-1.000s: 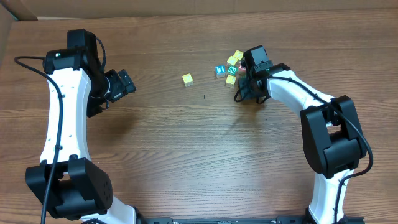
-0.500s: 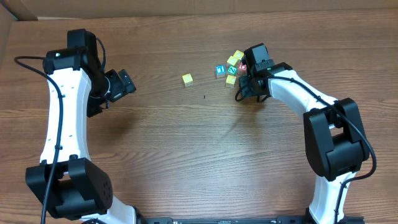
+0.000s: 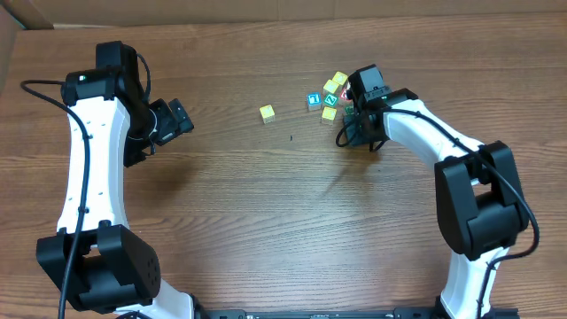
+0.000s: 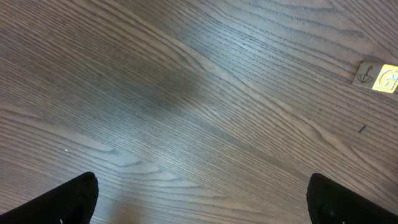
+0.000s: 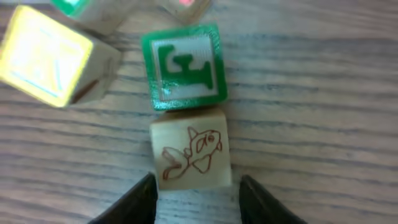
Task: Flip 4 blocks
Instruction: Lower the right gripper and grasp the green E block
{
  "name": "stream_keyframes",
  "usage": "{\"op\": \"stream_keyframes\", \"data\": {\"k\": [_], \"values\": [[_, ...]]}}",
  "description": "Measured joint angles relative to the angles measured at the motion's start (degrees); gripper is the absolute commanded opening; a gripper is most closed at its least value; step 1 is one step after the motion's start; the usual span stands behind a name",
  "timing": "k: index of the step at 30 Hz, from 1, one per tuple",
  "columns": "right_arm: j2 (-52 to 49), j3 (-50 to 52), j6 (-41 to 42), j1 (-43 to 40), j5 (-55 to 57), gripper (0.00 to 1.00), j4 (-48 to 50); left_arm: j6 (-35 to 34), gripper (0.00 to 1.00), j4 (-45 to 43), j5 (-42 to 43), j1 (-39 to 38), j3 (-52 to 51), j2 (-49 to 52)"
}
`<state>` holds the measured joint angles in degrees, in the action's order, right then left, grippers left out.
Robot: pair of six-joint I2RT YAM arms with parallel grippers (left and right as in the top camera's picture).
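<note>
Left arm (image 3: pixel 89 159) upright at left side, elbow high, wrist angled inward. Left gripper (image 4: pixel 199 208) spread wide, fingers (image 4: pixel 68 202) far apart. Right arm (image 3: pixel 416 128) stretched forward and inward. Right gripper (image 5: pixel 198 199) low, pointing down, jaws partway apart, seemingly clamping nothing.

Soft, even light — faint shadows; wrist-view blocks (image 5: pixel 43 53) slightly blurred

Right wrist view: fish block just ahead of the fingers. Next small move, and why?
Probably ease the right gripper forward over the fish block: its open fingers only flank the near edge, too shallow to grip.
</note>
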<state>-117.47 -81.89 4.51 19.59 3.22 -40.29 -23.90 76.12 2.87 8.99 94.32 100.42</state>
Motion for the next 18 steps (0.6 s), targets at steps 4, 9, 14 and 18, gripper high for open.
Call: {"op": "stream_keyframes", "data": {"k": [4, 9, 14, 18], "values": [[2.38, -0.02, 0.04, 0.00, -0.02, 0.97, 0.46, 0.02, 0.99, 0.00, 0.00, 0.00, 0.02, 0.00], [3.17, -0.04, -0.04, 0.00, -0.02, 1.00, 2.38, 0.00, 1.00, 0.00, 0.00, 0.00, 0.00, 0.00], [2.51, -0.02, 0.00, 0.00, -0.26, 1.00, 5.90, 0.02, 1.00, 0.00, 0.00, 0.00, 0.00, 0.00], [1.22, 0.07, 0.00, 0.00, -1.29, 0.47, 6.62, 0.00, 1.00, 0.00, 0.00, 0.00, 0.00, 0.00]]}}
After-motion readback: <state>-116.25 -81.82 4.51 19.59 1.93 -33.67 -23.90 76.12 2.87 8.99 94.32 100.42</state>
